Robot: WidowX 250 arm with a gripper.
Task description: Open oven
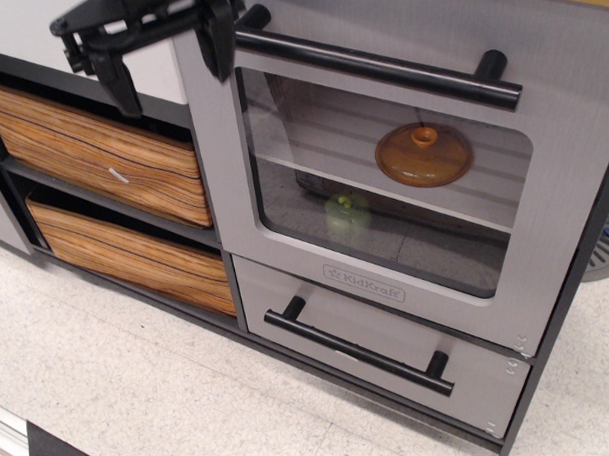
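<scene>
- Hand (pixel 168 55) sits at the upper left of the frame, its two dark fingers spread wide and holding nothing; one finger (pixel 121 74) hangs over the dark gap above the orange wood-grain drawers (pixel 102 165), the other lies close to the left end of the bar handle.
- Oven (pixel 383 185) fills the centre and right of the frame, its silver-grey door looking shut, with the clear window showing an orange lid (pixel 423 154) and a small green object (pixel 346 215) inside.
- Long black bar handle (pixel 379 70) runs across the top of the door, from upper centre toward the upper right; the door appears to hinge along its lower edge, just below the KidKraft logo (pixel 364 283).
- Step in hand, as judged: bringing the spread fingers onto the bar handle, which is not yet gripped.
- Doing it well probably means moving right along the bar, away from its left post, so one finger goes above the bar and one below.
- Closing firmly before pulling should stop the bar slipping out.
- Pull would best follow an arc outward and downward, matching the door's swing, not a straight tug.
- Smaller grey drawer (pixel 364 346) at lower centre has its own black handle and should be left alone.
</scene>
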